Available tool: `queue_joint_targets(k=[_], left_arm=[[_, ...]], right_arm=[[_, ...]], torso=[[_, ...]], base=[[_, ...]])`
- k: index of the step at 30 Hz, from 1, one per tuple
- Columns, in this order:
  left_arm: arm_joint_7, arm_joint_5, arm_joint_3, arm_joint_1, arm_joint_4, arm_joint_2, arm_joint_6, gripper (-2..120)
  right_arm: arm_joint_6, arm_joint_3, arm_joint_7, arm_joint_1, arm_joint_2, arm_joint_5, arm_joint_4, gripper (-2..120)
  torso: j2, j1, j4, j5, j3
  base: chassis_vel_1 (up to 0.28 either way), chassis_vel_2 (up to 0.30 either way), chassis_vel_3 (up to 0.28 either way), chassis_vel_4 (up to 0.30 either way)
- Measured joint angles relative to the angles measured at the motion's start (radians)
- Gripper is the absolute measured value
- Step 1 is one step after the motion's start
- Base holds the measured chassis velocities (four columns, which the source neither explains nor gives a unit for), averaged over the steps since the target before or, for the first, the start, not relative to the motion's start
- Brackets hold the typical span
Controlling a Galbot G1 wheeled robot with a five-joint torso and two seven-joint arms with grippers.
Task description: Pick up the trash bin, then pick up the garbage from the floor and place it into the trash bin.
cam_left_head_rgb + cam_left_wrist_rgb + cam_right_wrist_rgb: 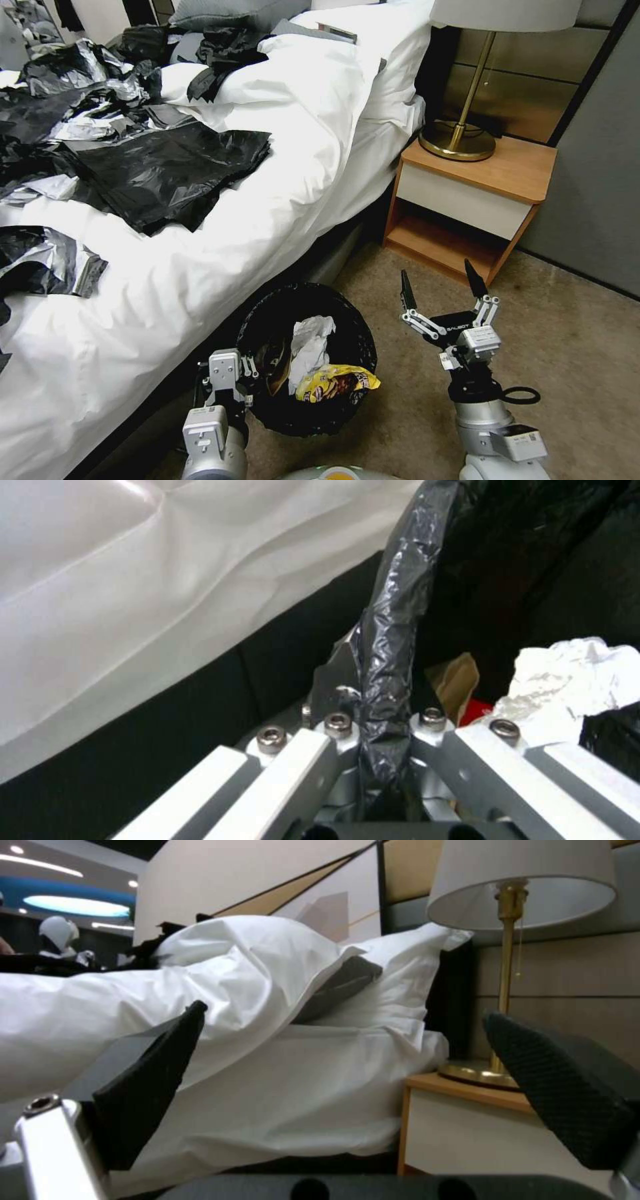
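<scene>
The trash bin (357, 327), lined with a crinkly black bag, is beside the bed in the head view. Inside it lie crumpled white paper (312, 337), a yellow wrapper (337, 382) and a brown scrap (275, 363). My left gripper (241, 370) is at the bin's left rim. In the left wrist view the left gripper (383, 715) is shut on the bag-covered rim (390, 645), with the paper (567, 675), brown scrap (460, 680) and a red piece (477, 711) beyond it. My right gripper (440, 283) is open and empty above the floor (567, 347), right of the bin, and points toward the bed in its wrist view (347, 1012).
The bed's white duvet (267, 200) overhangs close to the bin and carries large black plastic sheets (167, 167). A wooden nightstand (480, 180) with a brass lamp (460, 137) stands ahead of the right gripper. Open carpet lies to the right.
</scene>
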Motion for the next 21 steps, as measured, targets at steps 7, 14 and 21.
queue_joint_targets(k=[7, 14, 21], left_arm=[[0.0, 0.0, 0.001, -0.002, 0.0, 0.0, 0.0, 0], [0.0, -0.001, 0.001, -0.003, 0.0, 0.0, 0.001, 0], [0.0, -0.001, 0.002, -0.003, 0.0, 0.0, 0.001, 0]], right_arm=[[-0.009, 0.0, -0.002, 0.0, 0.0, 0.0, 0.0, 100], [-0.009, -0.001, -0.004, -0.003, 0.001, 0.0, -0.002, 100], [-0.01, -0.006, -0.004, -0.002, 0.001, 0.0, -0.003, 100]], torso=[[0.0, 0.0, 0.0, 0.0, 0.0], [0.0, 0.0, 0.0, 0.0, 0.0], [0.0, 0.0, 0.0, 0.0, 0.0]], base=[[0.0, 0.0, 0.0, 0.0], [0.023, -0.017, -0.019, 0.008], [0.144, -0.132, -0.147, 0.139]])
